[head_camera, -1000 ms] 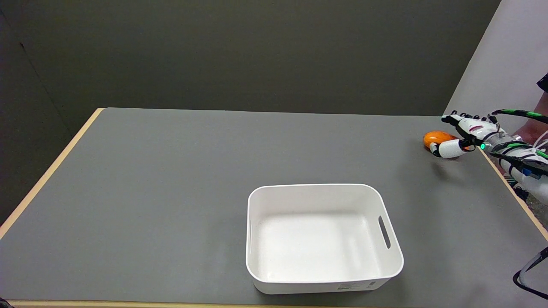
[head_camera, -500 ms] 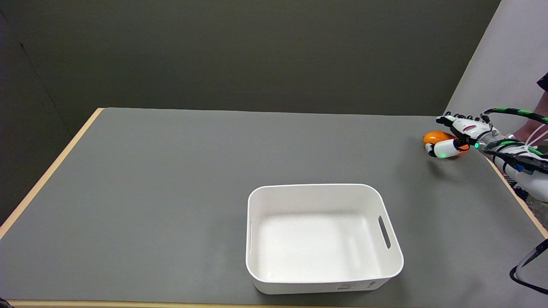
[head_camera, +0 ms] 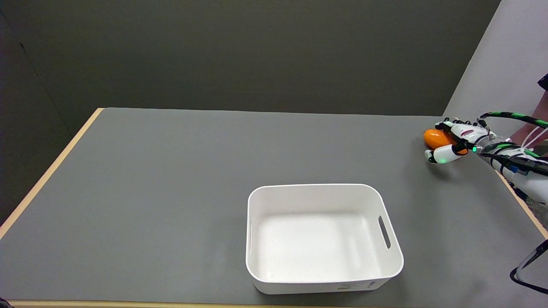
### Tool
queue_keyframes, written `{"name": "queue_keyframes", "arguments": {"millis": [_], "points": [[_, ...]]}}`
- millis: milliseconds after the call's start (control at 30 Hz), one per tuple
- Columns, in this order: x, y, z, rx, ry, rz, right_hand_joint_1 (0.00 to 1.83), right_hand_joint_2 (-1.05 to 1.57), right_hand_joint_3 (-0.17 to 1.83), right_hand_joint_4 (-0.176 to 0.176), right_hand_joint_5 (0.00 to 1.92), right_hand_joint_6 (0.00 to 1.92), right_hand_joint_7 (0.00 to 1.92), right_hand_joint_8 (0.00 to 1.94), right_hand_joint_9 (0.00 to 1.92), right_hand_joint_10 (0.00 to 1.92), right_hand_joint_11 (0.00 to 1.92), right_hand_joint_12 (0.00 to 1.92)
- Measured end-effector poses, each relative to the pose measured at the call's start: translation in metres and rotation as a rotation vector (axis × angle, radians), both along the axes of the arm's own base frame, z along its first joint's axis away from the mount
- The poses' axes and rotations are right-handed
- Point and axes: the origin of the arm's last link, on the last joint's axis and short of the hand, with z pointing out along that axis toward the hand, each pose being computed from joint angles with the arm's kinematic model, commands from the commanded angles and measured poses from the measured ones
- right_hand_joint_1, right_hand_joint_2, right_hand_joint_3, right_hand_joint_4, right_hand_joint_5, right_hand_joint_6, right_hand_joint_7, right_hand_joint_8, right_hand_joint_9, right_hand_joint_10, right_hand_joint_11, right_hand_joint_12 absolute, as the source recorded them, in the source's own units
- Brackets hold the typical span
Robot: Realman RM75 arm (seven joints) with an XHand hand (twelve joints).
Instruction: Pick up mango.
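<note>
Before me lies a grey table [head_camera: 171, 179] with a pale wooden edge along its left side. A white plastic bin [head_camera: 319, 280] sits on it toward six o'clock, open side up, with a slot handle in its right wall. At three o'clock, past the table's edge, a person's arm [head_camera: 533, 128] shows.

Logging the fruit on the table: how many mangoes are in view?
1. The mango is near the table's far right edge, with the right hand around it.
</note>
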Motion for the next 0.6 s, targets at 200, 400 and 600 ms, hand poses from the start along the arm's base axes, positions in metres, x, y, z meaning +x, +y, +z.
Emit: {"name": "queue_keyframes", "arguments": {"millis": [200, 400, 600], "points": [[-0.0032, -0.0016, 0.0012, -0.001, 0.008, -0.018, 0.66, 0.63, 0.94, 0.019, 0.09, 0.31, 0.16, 0.27, 0.13, 0.64, 0.05, 1.18], [-0.0059, -0.0032, 0.0026, -0.006, 0.017, -0.029, 0.75, 0.72, 0.98, 0.018, 0.22, 0.57, 0.35, 0.45, 0.34, 0.8, 0.21, 1.32], [-0.0064, -0.0046, 0.0039, -0.016, 0.028, -0.025, 1.09, 1.31, 0.06, -0.115, 0.47, 1.64, 0.75, 1.45, 0.73, 1.47, 0.07, 1.92]]}}
